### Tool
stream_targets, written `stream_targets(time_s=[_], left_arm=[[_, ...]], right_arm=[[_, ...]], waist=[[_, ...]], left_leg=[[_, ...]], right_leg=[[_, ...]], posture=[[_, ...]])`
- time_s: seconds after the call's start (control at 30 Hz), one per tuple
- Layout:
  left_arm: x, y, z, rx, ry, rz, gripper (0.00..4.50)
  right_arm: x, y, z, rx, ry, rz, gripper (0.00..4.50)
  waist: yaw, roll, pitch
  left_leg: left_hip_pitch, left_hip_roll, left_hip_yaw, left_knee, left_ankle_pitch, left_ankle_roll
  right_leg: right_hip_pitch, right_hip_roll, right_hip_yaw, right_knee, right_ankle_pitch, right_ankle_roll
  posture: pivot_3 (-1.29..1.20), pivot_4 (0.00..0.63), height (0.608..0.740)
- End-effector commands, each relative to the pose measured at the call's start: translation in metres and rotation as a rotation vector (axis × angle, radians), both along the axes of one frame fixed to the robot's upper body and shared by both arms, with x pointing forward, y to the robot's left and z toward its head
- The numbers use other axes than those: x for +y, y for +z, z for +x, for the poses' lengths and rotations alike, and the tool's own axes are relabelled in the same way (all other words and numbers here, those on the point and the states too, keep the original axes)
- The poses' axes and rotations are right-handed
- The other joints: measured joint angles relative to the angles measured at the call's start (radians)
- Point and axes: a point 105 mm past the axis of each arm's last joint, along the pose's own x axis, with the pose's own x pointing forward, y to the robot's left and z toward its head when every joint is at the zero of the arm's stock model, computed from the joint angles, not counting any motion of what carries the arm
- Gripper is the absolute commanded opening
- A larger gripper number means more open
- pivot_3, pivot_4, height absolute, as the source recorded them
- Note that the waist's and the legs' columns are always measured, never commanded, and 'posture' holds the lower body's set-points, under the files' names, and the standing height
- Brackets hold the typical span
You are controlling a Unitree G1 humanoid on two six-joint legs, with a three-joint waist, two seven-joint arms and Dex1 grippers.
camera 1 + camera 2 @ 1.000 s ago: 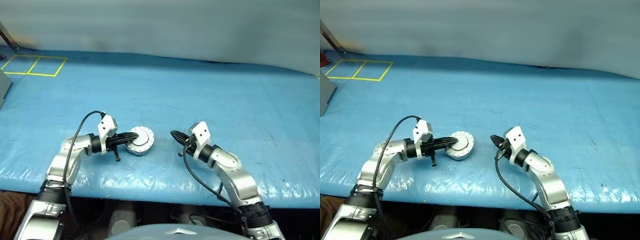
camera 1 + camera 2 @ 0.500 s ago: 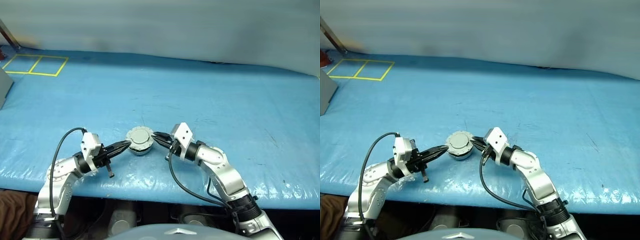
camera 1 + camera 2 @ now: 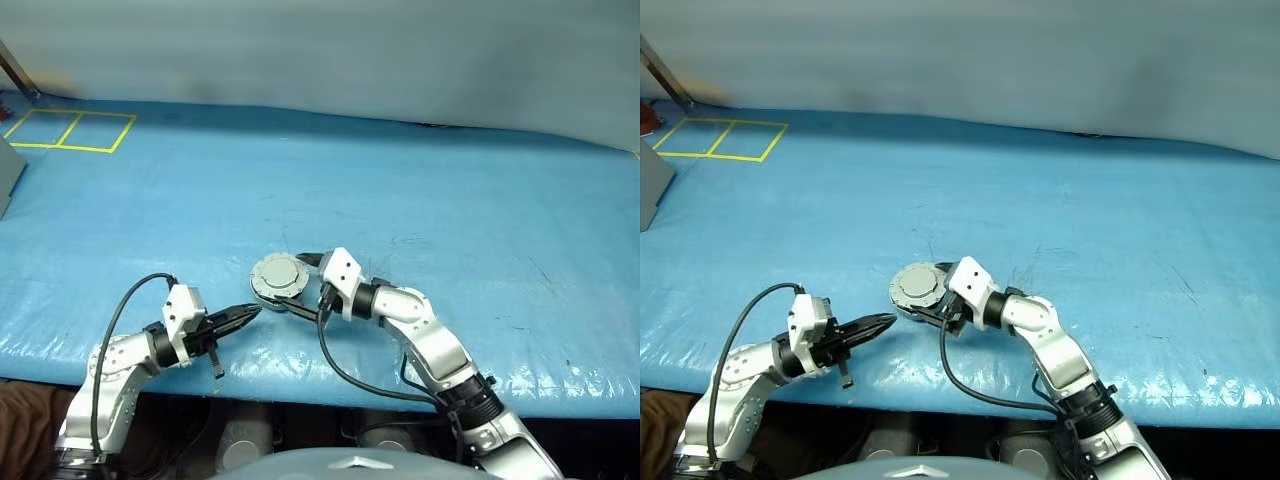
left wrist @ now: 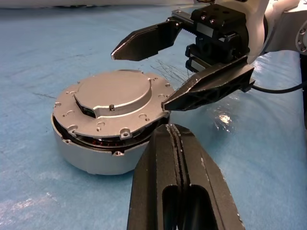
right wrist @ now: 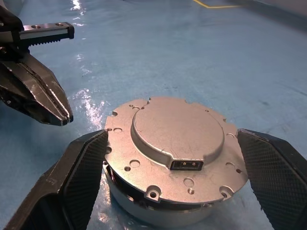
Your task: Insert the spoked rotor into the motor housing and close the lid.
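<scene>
The round silver-grey metal lid [image 5: 175,143], with its raised centre disc and small dark connector socket, is sitting on top of the shallow silver motor housing [image 4: 96,160], and the stacked pair is resting on the blue plastic-covered table [image 3: 450,200] near its front edge, roughly between the two arms. The lid is lying slightly askew, since a thin dark gap with a glimpse of copper-brown coils is showing under its rim in the left wrist view; whether the spoked rotor is lying beneath it cannot be told. The right gripper [image 5: 175,177] is standing with its two black textured fingers spread wide, one on each side of the housing, the left-hand pad looking to be just at the lid's rim and the other pad a little apart from it. The unit is lying straight ahead of this claw, centred between its jaws, so the right arm is plainly the nearer one and is likely lining up to squeeze or steady the assembly. The left gripper [image 3: 240,316] is pinched fully shut on nothing, pointing at the housing from just beside it without touching.
</scene>
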Motion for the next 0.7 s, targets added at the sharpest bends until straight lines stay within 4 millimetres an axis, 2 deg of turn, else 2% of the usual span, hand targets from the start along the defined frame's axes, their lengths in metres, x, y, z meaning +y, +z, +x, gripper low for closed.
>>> stream_targets(time_s=[0.03,0.4,0.47,0.7], left_arm=[[0.002,0.001,0.0,-0.018,0.001,0.02,0.0],[0.004,-0.002,0.0,-0.005,0.022,0.02,0.0],[0.004,-0.003,-0.001,-0.002,0.024,0.02,0.0],[0.003,-0.005,-0.002,0.006,0.025,0.018,0.0]], right_arm=[[0.009,0.01,0.002,-0.025,0.015,0.037,4.47],[0.016,0.002,0.01,0.037,-0.012,0.047,4.47],[0.016,0.0,0.01,0.046,-0.017,0.043,4.09],[0.014,0.002,0.013,0.093,-0.044,0.085,4.09]], waist=[[0.0,0.0,0.0],[-0.001,0.0,0.0],[-0.001,0.0,0.0],[-0.002,0.0,0.0]], left_leg=[[0.0,0.0,0.0,0.0,0.0,0.0],[0.0,0.0,0.0,0.0,0.002,-0.004],[0.0,0.0,0.0,0.0,0.002,-0.004],[0.0,0.0,0.0,0.0,0.002,-0.005]], right_leg=[[0.0,0.0,0.0,0.0,0.0,0.0],[0.0,-0.001,0.0,0.0,0.0,0.0],[0.0,-0.001,0.0,0.0,0.0,0.0],[0.0,-0.001,0.0,0.0,0.0,0.0]], posture=[[0.0,0.15,0.74],[0.0,0.15,0.74],[0.0,0.15,0.74],[0.0,0.15,0.74]])
